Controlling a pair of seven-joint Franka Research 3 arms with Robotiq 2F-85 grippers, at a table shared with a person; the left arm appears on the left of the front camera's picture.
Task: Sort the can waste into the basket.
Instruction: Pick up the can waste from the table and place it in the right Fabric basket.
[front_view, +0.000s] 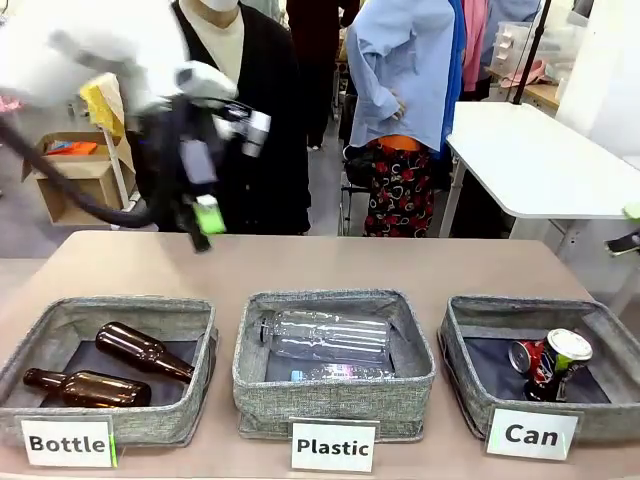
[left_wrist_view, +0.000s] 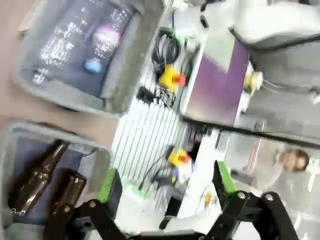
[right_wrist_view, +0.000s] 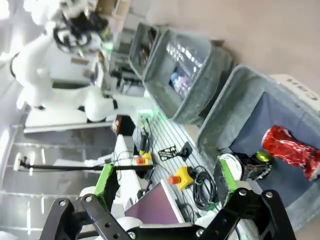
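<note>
**Two cans in the basket**

The dark can (front_view: 566, 362) and the crushed red can (front_view: 529, 356) lie touching in the "Can" basket (front_view: 470, 385). Three bins line the table (front_view: 400, 265). The left gripper (left_wrist_view: 165, 192) and right gripper (right_wrist_view: 162, 185) hang empty, fingers spread.

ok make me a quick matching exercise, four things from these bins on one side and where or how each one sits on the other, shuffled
Things:
1. crushed red can
2. brown glass bottles
3. clear plastic bottle
4. left gripper

Places or states:
A. lying in the bin signed "Plastic"
B. raised above the table's far side, jaws open
C. in the bin signed "Can", beside the dark can
D. lying in the bin signed "Bottle"

Pairs: 1-C, 2-D, 3-A, 4-B
</note>
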